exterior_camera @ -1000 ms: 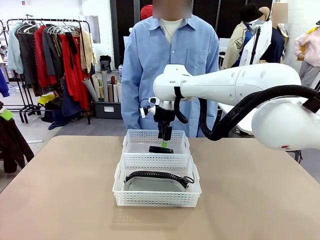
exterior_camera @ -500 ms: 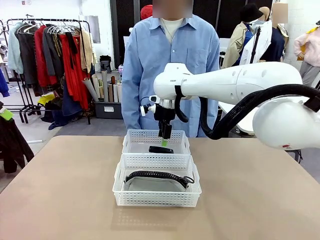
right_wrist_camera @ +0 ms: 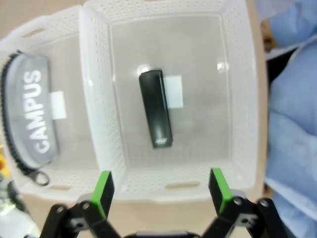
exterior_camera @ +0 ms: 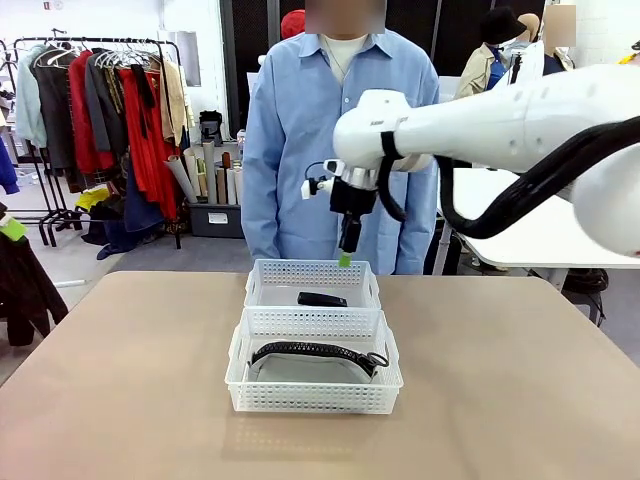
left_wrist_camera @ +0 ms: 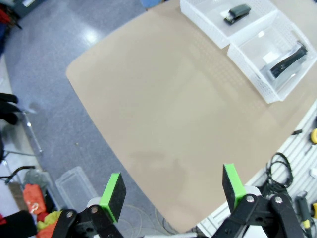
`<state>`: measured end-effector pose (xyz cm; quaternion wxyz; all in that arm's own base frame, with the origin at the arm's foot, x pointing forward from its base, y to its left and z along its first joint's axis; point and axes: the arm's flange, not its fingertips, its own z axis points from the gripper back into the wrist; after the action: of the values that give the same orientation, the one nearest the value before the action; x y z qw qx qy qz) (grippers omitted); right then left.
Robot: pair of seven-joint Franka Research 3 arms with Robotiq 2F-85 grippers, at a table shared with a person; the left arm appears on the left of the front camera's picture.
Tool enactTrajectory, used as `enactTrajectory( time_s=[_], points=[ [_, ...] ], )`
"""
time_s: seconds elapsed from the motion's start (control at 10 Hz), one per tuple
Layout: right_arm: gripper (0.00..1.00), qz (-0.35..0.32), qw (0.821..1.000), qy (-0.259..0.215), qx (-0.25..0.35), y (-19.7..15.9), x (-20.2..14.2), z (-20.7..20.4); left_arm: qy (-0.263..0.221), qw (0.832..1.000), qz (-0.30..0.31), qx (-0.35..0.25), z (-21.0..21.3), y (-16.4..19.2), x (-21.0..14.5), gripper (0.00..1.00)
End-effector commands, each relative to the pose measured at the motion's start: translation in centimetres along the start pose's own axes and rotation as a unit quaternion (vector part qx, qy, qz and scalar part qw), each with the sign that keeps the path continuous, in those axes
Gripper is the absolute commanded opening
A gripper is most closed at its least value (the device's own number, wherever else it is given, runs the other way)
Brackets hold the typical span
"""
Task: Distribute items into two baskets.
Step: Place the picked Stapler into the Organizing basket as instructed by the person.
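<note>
My right gripper (exterior_camera: 345,258) hangs above the far rim of the smaller basket (exterior_camera: 262,285), jaws spread wide and holding nothing; through my right wrist camera I see my two green pads (right_wrist_camera: 103,192) parted, with the black stapler (right_wrist_camera: 156,115) lying flat on the translucent bottom of that basket (right_wrist_camera: 237,84), clear of all four walls. In the front view the stapler (exterior_camera: 321,299) sits near the middle of the smaller basket, which stands at the far side of the table (exterior_camera: 120,380), directly in front of the person in a light-blue shirt (exterior_camera: 300,130). The bigger basket (exterior_camera: 236,375) stands just on my side of it, the two touching end to end, and holds the light-grey pouch (exterior_camera: 310,365) with its black zipper edge curving along the top. My right wrist camera shows that pouch (right_wrist_camera: 34,116) printed with "CAMPUS", lying in the neighbouring basket (right_wrist_camera: 89,74). My left gripper (left_wrist_camera: 171,191) is open and empty too, well apart from the work, looking down at the bare tabletop (left_wrist_camera: 163,109) with both baskets (left_wrist_camera: 257,67) far off in the corner of its view.
</note>
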<state>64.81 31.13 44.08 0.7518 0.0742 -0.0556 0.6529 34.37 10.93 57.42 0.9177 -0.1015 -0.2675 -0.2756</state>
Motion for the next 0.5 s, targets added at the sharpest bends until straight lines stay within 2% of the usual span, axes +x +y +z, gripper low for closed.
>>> enactTrajectory(
  time_s=[0.0, 0.2, 0.3, 0.4],
  points=[
    [1.0, -0.07, 0.997, -0.014, 0.0, 4.7, -4.7, 2.1, 0.002, 1.0, 0.0, -0.001, 0.0, 0.2, -0.2, 1.0],
    [1.0, -0.125, 0.991, -0.036, -0.019, 7.1, -8.9, 5.7, 0.002, 1.0, 0.0, -0.001, 0.0, 0.2, -0.2, 1.0],
    [1.0, -0.149, 0.987, -0.063, -0.017, 8.0, -11.1, 7.5, 0.002, 1.0, 0.0, -0.001, 0.0, 0.2, -0.2, 1.0],
    [1.0, -0.168, 0.98, -0.11, 0.002, 8.6, -13.4, 9.2, 0.002, 1.0, 0.0, -0.001, 0.0, 0.2, -0.2, 1.0]
  ],
)
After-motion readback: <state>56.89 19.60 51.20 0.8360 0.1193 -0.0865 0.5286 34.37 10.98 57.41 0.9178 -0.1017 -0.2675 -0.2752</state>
